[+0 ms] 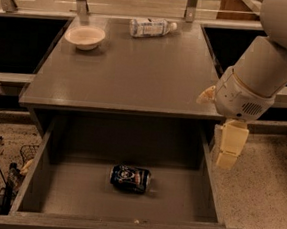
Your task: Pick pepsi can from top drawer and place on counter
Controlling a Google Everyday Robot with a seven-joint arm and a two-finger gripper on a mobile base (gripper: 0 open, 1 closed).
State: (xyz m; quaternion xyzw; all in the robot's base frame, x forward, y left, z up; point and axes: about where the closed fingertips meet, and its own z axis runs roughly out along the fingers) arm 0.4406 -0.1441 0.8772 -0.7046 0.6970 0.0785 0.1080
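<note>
Your gripper (226, 156), wide open, hangs right of the top drawer (76, 196); grip the probably light, slick pepsi can (130, 178) across its barrel.

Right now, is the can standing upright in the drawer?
No, the can lies on its side in the drawer, while the gripper hangs outside the drawer's side wall.

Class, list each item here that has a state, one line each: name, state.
top drawer: pulled open
pepsi can: on its side in the top drawer
bottle: on its side on the counter
bowl: upright
claw: beside the top drawer's right wall, away from the pepsi can
</note>
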